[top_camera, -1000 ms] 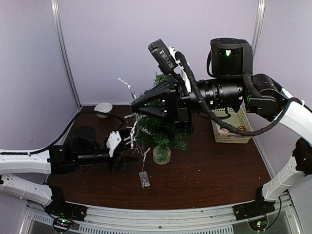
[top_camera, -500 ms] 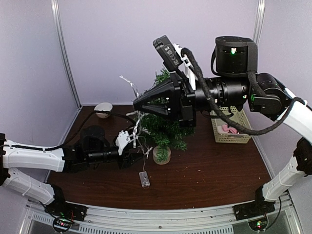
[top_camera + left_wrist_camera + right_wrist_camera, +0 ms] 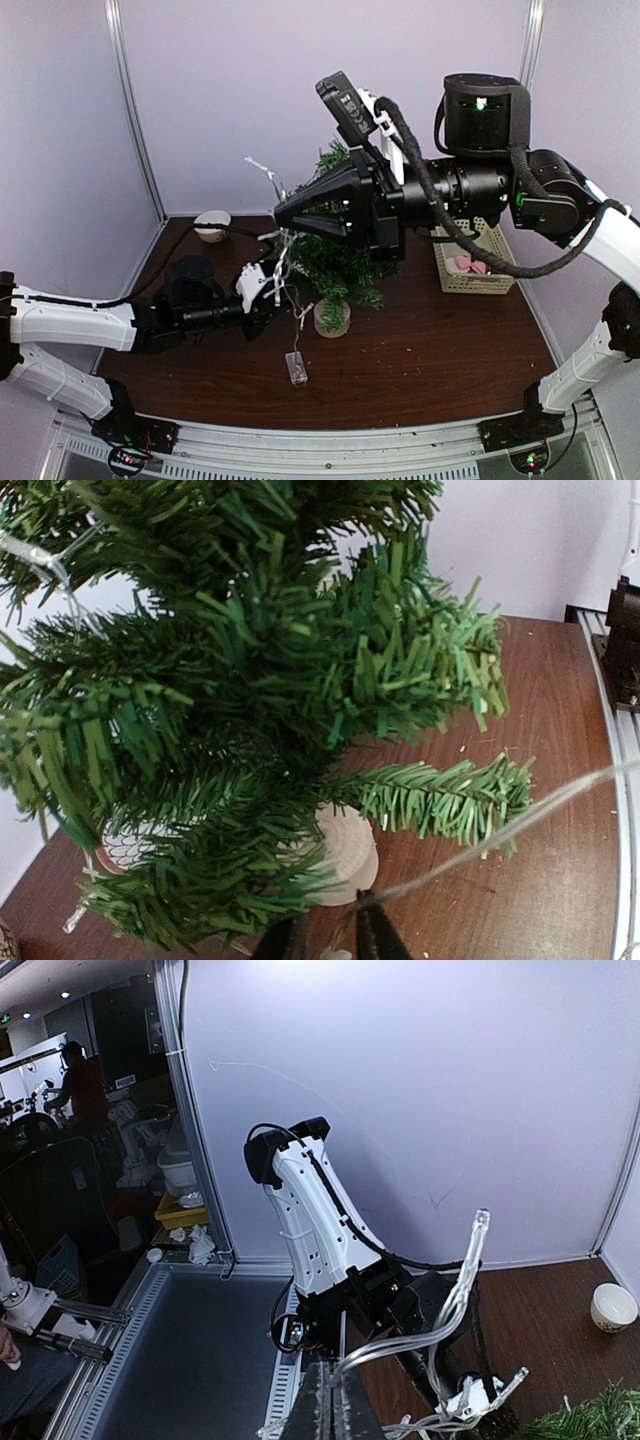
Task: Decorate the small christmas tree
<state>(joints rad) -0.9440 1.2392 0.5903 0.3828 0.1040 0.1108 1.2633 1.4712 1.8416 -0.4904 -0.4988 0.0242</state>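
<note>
My left claw (image 3: 330, 925) pinching light string (image 3: 500, 825) left of small christmas tree (image 3: 250, 680); my right claw (image 3: 332, 1388) pinching it higher.

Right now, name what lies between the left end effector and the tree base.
Top view: a light string strand hangs between left end effector and tree base.

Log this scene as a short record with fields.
tree: small christmas tree upright on its pale base
lights: light string hangs down the tree's left side; battery box on the table
right gripper: shut on the light string, raised by the upper tree
left gripper: low at the tree, string at its fingertips, grip unclear
other: basket right, white bowl back left
</note>
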